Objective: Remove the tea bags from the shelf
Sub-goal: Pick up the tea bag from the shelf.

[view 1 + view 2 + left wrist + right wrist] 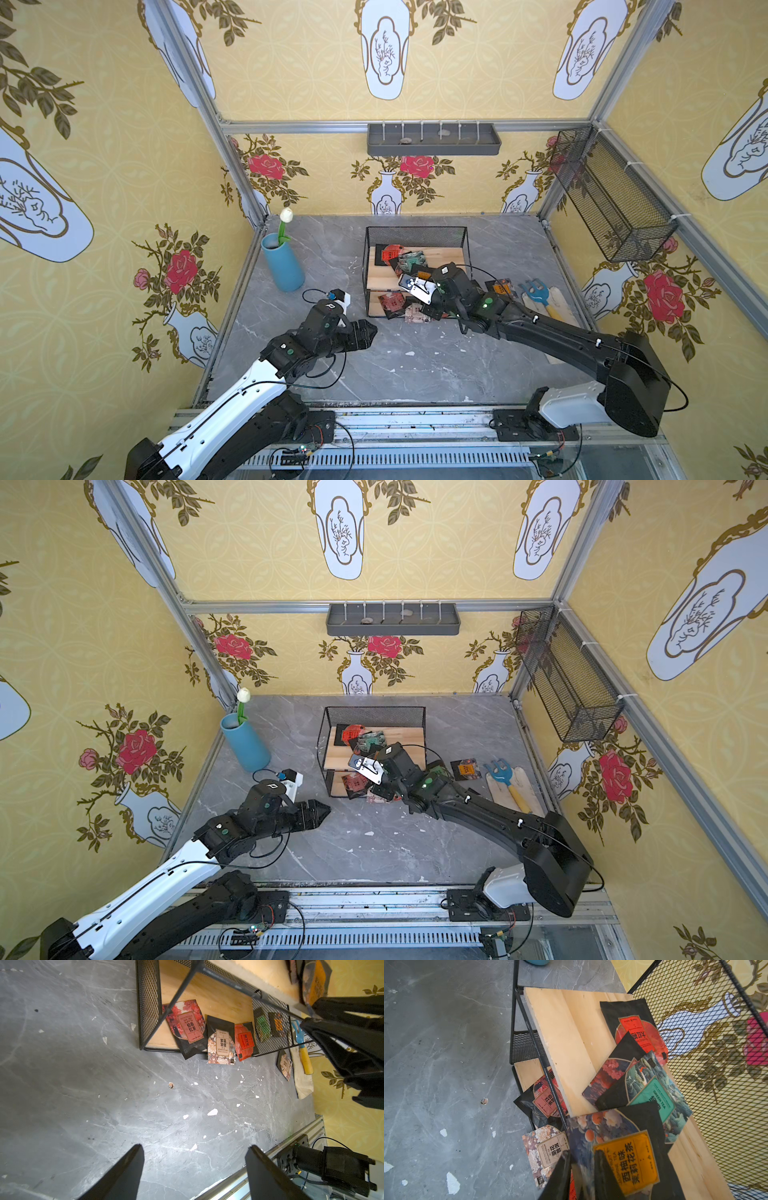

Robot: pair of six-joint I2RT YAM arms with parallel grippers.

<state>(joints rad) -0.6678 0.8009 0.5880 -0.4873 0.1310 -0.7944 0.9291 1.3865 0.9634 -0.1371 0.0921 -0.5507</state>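
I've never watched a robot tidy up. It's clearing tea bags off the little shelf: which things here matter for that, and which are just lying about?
For the job: tea bags; shelf; right pincer, closing on the orange-label tea bag; left pincer, open, holding nothing.

Just lying about: blue vase with white tulip; garden fork; grey wall tray; black mesh wall basket.

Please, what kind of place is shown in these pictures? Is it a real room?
Probably a staged robot test cell, not a real room: wallpaper panels sit in an aluminium frame, and the left arm and right arm are mounted on a rail at the edge of the table.
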